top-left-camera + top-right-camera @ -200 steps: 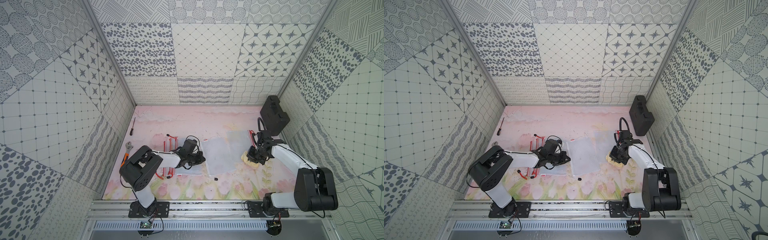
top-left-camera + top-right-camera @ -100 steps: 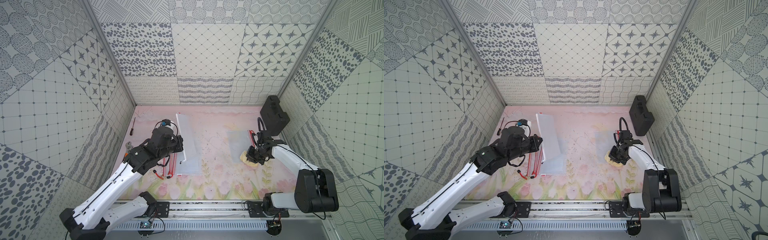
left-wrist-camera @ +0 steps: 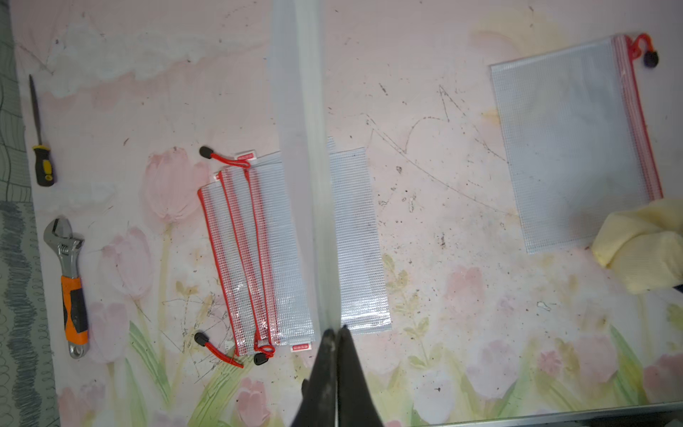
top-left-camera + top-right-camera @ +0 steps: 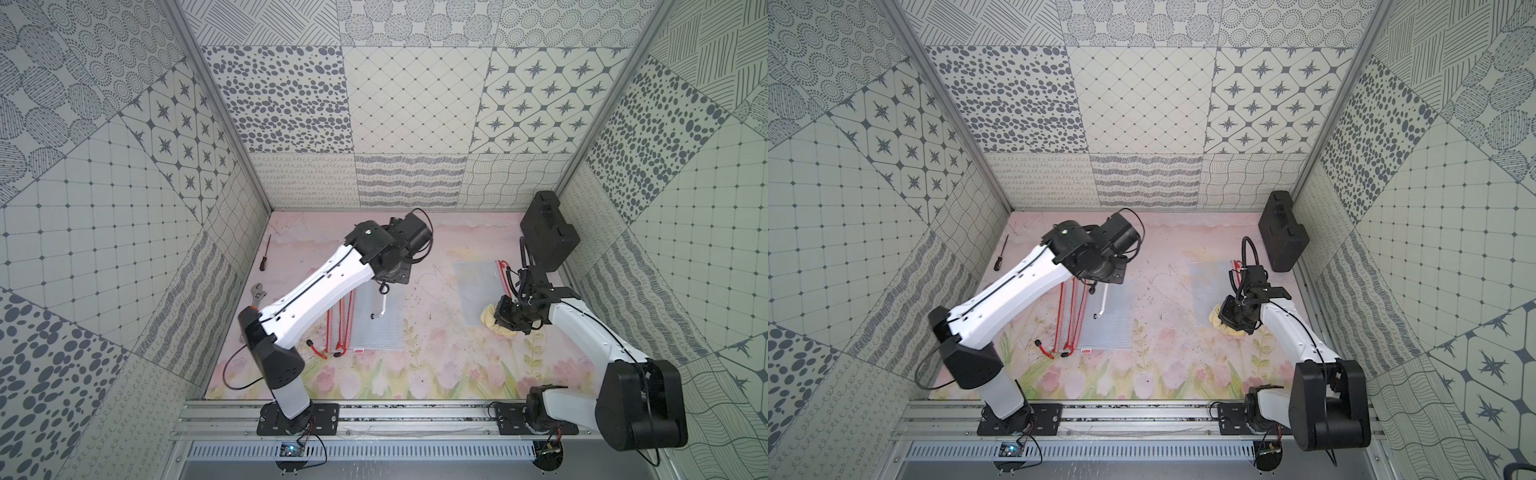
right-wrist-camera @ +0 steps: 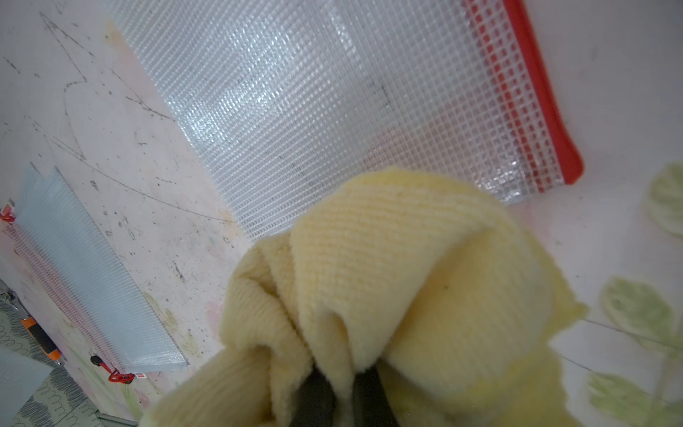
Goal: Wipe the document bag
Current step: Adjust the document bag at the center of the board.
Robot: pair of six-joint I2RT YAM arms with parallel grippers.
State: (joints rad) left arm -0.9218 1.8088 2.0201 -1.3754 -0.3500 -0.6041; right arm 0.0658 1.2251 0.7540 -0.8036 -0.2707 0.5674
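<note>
Left gripper (image 3: 334, 334): closed on lifted document bag (image 3: 301, 111), above stack of bags (image 3: 258, 251) near desk's left edge. Right gripper (image 5: 343, 395): clamping yellow cloth (image 5: 406, 277) at near corner of flat document bag (image 4: 478, 291), by right edge. Wiping seemingly mid-batch.

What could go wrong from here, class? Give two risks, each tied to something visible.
1. The clear mesh document bag with red zip lies loose on the floral mat with nothing pinning it, so the bunched yellow cloth in the right gripper may just push it along.
2. The left gripper pinches a second clear mesh bag by a thin edge above the stack of mesh bags; it might slip and drop.
</note>
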